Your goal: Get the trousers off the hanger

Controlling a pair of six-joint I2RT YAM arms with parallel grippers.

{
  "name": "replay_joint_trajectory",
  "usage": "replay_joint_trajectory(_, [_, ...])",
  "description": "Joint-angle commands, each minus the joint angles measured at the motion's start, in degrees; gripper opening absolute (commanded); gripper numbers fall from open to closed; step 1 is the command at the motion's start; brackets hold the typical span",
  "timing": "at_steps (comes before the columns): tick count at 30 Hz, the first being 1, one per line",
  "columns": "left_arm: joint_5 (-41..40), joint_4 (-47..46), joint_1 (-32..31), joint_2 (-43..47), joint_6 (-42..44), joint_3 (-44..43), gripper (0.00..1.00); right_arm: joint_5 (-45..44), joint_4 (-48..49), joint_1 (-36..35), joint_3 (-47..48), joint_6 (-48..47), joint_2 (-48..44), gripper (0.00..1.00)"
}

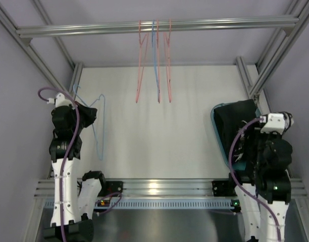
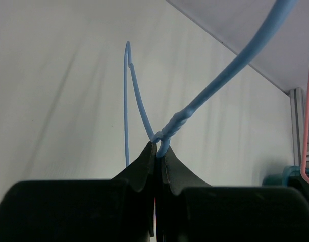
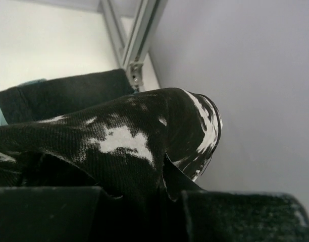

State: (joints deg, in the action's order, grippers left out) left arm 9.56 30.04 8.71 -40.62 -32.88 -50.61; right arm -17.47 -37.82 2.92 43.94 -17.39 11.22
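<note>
Pinching the hanger [image 2: 220, 77] at its twisted neck, left jaws press together; right jaws nip the printed trousers [image 3: 119, 141], limp and light, best held by a bunched fold, beside the bin [image 1: 213, 118] and black pair [image 3: 63, 93].

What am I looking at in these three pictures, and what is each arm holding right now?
The wide picture looks down from above on two robot arms bolted at the near edge of a white table; the other two come from cameras on their wrists. The left arm has its jaws shut on the twisted neck of a bare blue wire hanger. The right arm appears to pinch limp black trousers with white splotchy print, over plain black trousers lying in a teal bin. More pink and blue wire hangers dangle from the aluminium rail at the far end.
</note>
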Motion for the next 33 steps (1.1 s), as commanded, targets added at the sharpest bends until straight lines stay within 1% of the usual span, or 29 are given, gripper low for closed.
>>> replay_joint_trajectory(1, [1.24, -3.59, -0.27, 2.38, 2.64, -3.7, 0.0, 3.67, 17.48, 0.69, -2.71, -1.07, 8.53, 0.0])
replay_joint_trajectory(3, [2.73, -3.59, -0.27, 3.09, 4.4, -4.32, 0.0, 5.25, 21.11, 0.77, -4.29, -0.46, 12.92, 0.0])
replay_joint_trajectory(6, [6.51, -3.41, -0.36, 4.32, 6.69, -5.37, 0.0, 6.66, 27.87, 0.77, -5.1, 0.86, 24.94, 0.0])
replay_joint_trajectory(8, [8.62, -3.5, -0.27, 5.55, 8.36, -5.9, 0.0, 7.1, 32.69, 0.77, -5.01, 2.53, 29.54, 0.0])
replay_joint_trajectory(9, [9.33, -3.5, -0.27, 5.99, 8.97, -5.99, 0.0, 7.63, 34.12, 0.77, -4.83, 3.14, 33.65, 0.0])
replay_joint_trajectory(11, [11.87, -3.33, -0.36, 6.6, 10.81, -6.34, 0.0, 10.42, 36.23, 0.77, -3.52, 4.55, 37.8, 0.0])
replay_joint_trajectory(12, [13.01, -3.41, -0.27, 6.69, 11.35, -6.43, 0.0, 10.88, 36.5, 0.77, -2.82, 5.25, 41.73, 0.0])
replay_joint_trajectory(13, [13.98, -3.41, -0.27, 6.87, 11.87, -6.78, 0.0, 11.58, 35.98, 0.77, -1.94, 6.04, 43.86, 0.03])
replay_joint_trajectory(14, [15.47, -3.41, -0.36, 6.78, 12.92, -7.04, 0.0, 12.54, 35.46, 0.77, -0.19, 6.4, 45.71, 0.14])
replay_joint_trajectory(15, [15.83, -3.41, -0.27, 6.61, 13.45, -7.31, 0.0, 12.81, 34.23, 0.77, 0.61, 6.57, 48.95, 0.19])
replay_joint_trajectory(16, [16.1, -3.32, -0.36, 6.43, 14.94, -7.83, 0.0, 12.99, 33.7, 0.77, 1.31, 6.84, 50.2, 0.24])
replay_joint_trajectory(17, [16.45, -3.41, -0.36, 6.26, 15.74, -8.1, 0.0, 13.51, 33.08, 0.77, 2.28, 6.93, 51.17, 0.39])
replay_joint_trajectory(18, [17.41, -3.32, -0.27, 5.99, 16.79, -9.06, 0.0, 13.69, 31.77, 0.77, 2.64, 7.1, 52.22, 0.47])
replay_joint_trajectory(19, [17.85, -3.32, -0.36, 5.47, 18.71, -9.59, 0.0, 13.96, 31.32, 0.77, 2.9, 7.28, 52.15, 0.54])
replay_joint_trajectory(20, [18.21, -3.15, -0.36, 4.94, 19.6, -10.12, 0.0, 14.05, 30.8, 0.77, 3.16, 7.37, 51.97, 0.67])
replay_joint_trajectory(21, [18.47, -2.97, -0.36, 4.42, 20.57, -11.43, 0.0, 14.48, 30.1, 0.77, 3.34, 7.54, 50.84, 0.75])
replay_joint_trajectory(22, [18.74, -2.89, -0.36, 3.02, 22.32, -12.14, 0.0, 15.18, 28.09, 0.77, 3.69, 7.98, 50.04, 0.86])
replay_joint_trajectory(23, [18.91, -2.8, -0.36, 2.39, 23.12, -12.93, 0.0, 15.45, 27.2, 0.77, 4.39, 8.16, 49.17, 0.91])
replay_joint_trajectory(25, [19.35, -2.8, -0.27, -0.32, 24.61, -15.56, 0.0, 16.15, 24.13, 0.77, 5.27, 8.6, 46.44, 0.99])
replay_joint_trajectory(28, [19.53, -2.88, -0.27, -3.4, 25.58, -19.25, 0.0, 16.86, 19.83, 0.69, 8.34, 9.04, 43.45, 0.99])
replay_joint_trajectory(33, [18.74, -2.97, -0.36, -11.49, 24.98, -26.63, 0.0, 16.95, 14.28, 0.77, 12.74, 10.35, 39.41, 0.99])
